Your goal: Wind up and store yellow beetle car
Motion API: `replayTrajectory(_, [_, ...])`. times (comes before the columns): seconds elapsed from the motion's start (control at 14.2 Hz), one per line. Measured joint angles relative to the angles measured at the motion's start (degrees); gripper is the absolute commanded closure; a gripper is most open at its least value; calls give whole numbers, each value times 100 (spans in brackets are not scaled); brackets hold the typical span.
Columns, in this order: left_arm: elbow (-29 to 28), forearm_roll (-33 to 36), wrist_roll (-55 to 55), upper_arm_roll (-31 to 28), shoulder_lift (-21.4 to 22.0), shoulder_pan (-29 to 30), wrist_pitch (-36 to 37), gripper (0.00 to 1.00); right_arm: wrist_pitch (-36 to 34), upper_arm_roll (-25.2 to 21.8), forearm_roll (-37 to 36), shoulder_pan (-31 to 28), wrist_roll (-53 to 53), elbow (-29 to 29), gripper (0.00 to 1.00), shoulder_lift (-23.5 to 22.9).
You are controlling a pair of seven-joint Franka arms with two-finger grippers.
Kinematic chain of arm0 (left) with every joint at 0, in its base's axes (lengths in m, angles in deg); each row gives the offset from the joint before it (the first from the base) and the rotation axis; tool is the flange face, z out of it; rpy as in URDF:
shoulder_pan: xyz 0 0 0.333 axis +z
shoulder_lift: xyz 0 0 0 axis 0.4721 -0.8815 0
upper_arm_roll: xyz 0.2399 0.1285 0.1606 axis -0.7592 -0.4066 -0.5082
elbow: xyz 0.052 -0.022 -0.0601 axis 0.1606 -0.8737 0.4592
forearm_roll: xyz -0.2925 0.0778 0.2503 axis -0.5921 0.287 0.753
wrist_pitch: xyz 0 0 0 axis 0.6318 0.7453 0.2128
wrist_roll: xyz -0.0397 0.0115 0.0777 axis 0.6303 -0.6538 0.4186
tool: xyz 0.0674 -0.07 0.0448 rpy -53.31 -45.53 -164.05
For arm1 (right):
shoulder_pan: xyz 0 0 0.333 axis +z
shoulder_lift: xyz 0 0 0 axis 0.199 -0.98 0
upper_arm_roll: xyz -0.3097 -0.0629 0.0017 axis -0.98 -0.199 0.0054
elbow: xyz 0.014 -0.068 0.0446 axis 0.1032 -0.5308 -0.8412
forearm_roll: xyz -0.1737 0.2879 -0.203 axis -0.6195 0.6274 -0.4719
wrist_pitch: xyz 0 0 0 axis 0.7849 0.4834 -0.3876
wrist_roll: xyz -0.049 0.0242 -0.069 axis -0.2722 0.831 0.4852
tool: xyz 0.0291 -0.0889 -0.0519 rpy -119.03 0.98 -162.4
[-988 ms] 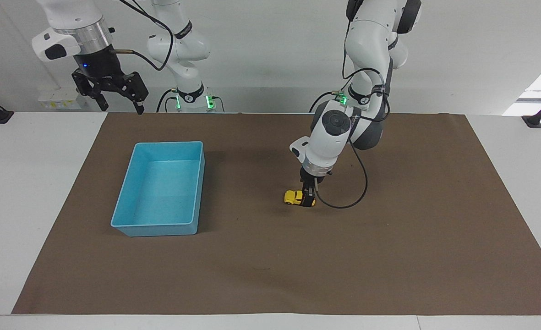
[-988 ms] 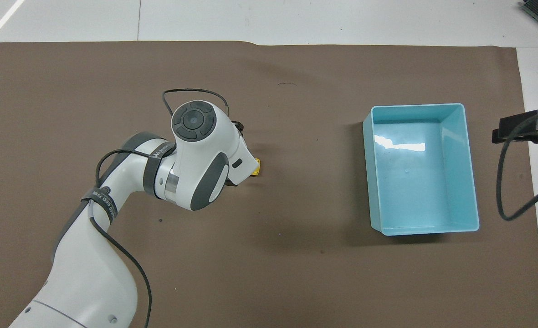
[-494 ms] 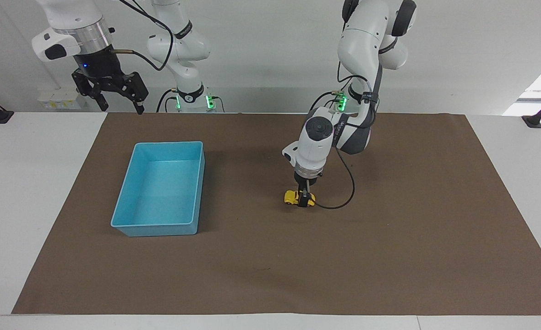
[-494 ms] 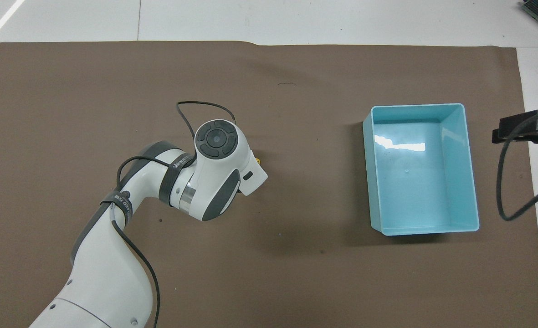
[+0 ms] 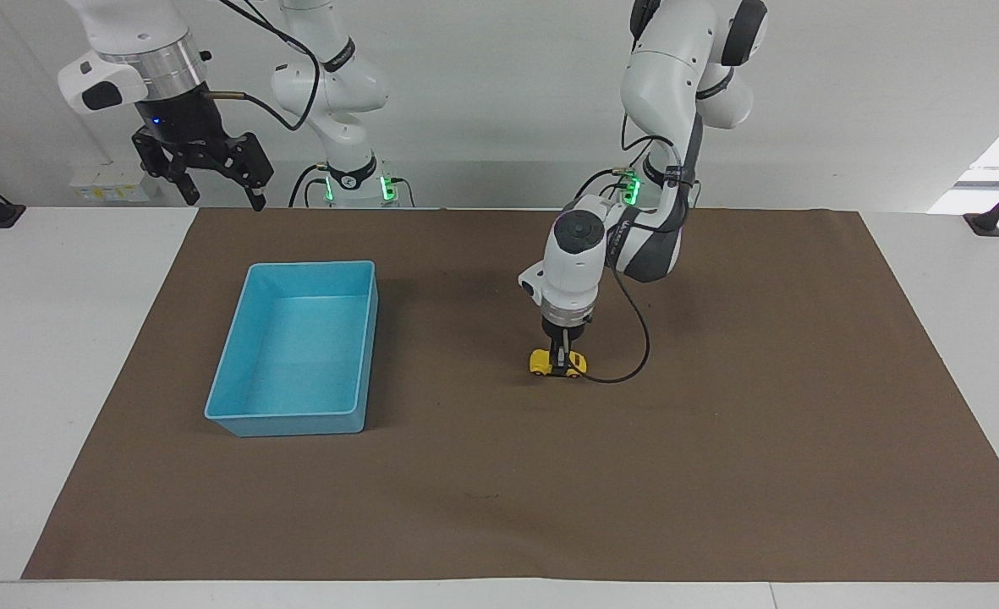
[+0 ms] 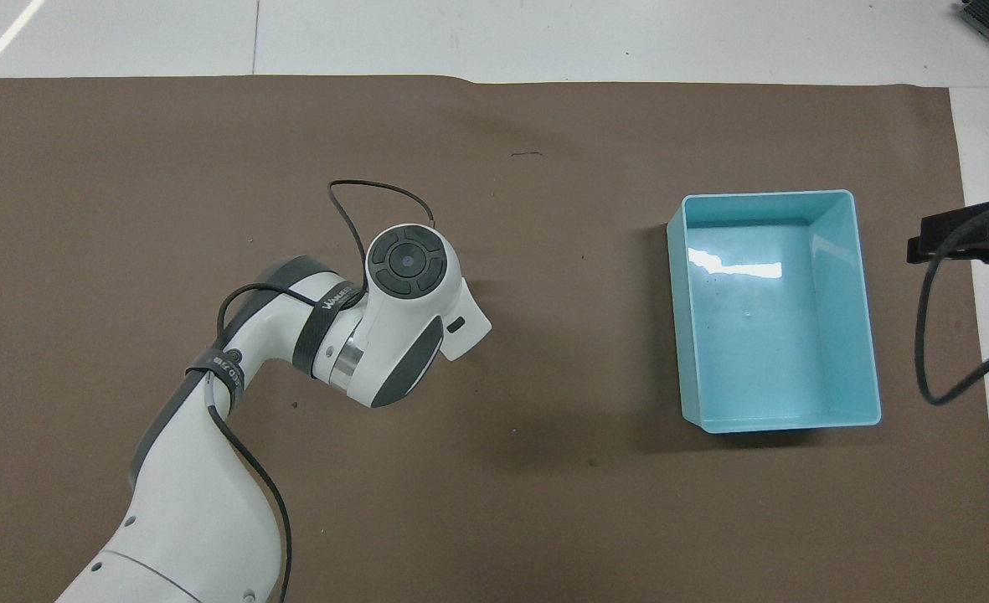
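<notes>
Left gripper (image 5: 561,365) down on the yellow beetle car (image 5: 557,362), fingers closed across the small body, car on the brown mat (image 5: 719,440) about mid-table, well apart from the light-blue bin (image 5: 299,347) toward the right arm's end. Long axis running along the table's length. Compared with one second ago: jaws closed from wide, wrist now upright. Right gripper (image 5: 211,173) waiting high near its base, fingers spread wide.
</notes>
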State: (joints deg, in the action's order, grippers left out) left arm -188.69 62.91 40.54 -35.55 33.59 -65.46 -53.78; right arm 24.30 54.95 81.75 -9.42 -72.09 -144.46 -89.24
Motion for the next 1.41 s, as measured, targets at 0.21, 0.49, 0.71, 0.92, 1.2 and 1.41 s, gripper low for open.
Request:
replayTrajectory(0.21, [-22,0,-5,-19,13,7,0,100,0,-24,0,-2,0,0,0,0])
replayTrajectory(0.49, [-142,0,-9,-62,92,132,5,100,0,-25,0,-2,0,0,0,0])
replayTrajectory(0.71, [-251,0,22,-65,167,293,6,100,0,-25,0,-2,0,0,0,0])
replayTrajectory(0.92, [-338,0,178,-63,225,439,8,100,0,-26,0,-2,0,0,0,0])
replayTrajectory(1.2, [-437,0,628,-63,294,641,6,100,0,-27,0,-3,0,0,0,0])
replayTrajectory(1.41, [-505,0,893,-65,338,780,-4,100,0,-27,0,-3,0,0,0,0])
